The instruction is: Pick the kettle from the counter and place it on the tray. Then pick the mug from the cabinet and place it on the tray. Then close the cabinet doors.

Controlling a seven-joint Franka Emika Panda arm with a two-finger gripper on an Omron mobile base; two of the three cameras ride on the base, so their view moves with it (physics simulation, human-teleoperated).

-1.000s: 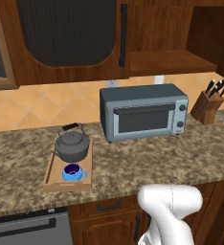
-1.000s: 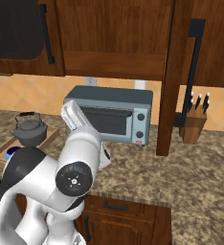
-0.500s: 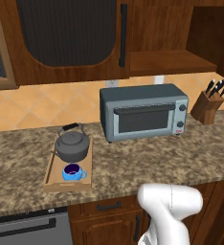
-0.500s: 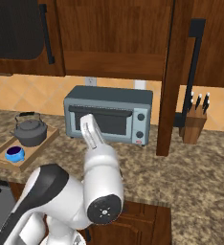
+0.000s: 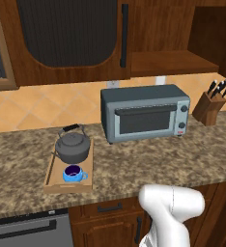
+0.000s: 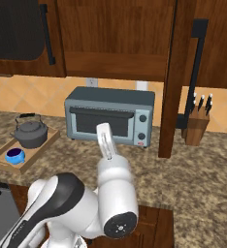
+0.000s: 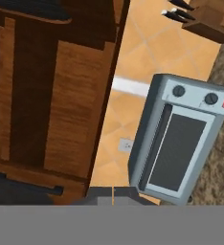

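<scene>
No readable brand or writing anywhere; toaster oven point(image 5: 145, 113) has two knobs and a small red mark at its lower right, too small to read.

Tray point(image 5: 52, 170) sits on the tabletop point(image 5: 148, 161) at left, left of the toaster oven. Kettle point(image 5: 72, 147) stands on the far half of the tray, blue mug point(image 5: 73, 173) on the near half, just in front of the kettle. Same layout in the right base view: kettle point(image 6: 31, 133), mug point(image 6: 14, 156), tray point(image 6: 36, 149).

Left cabinet door point(image 5: 69, 41) is shut; right cabinet door point(image 6: 181, 72) stands swung out, edge-on, its black bar handle facing right, in front of the knife block point(image 6: 195, 126). Cabinet shelf point(image 5: 170, 61) is exposed.

Jaws visible in the right base view and at the bottom of the hand view; they are fully closed and hold nothing that can be seen.

Versus the earlier frames: arm's forearm has shifted from in front of the toaster oven's left side to centre; tray, kettle, mug and doors are unchanged.
</scene>
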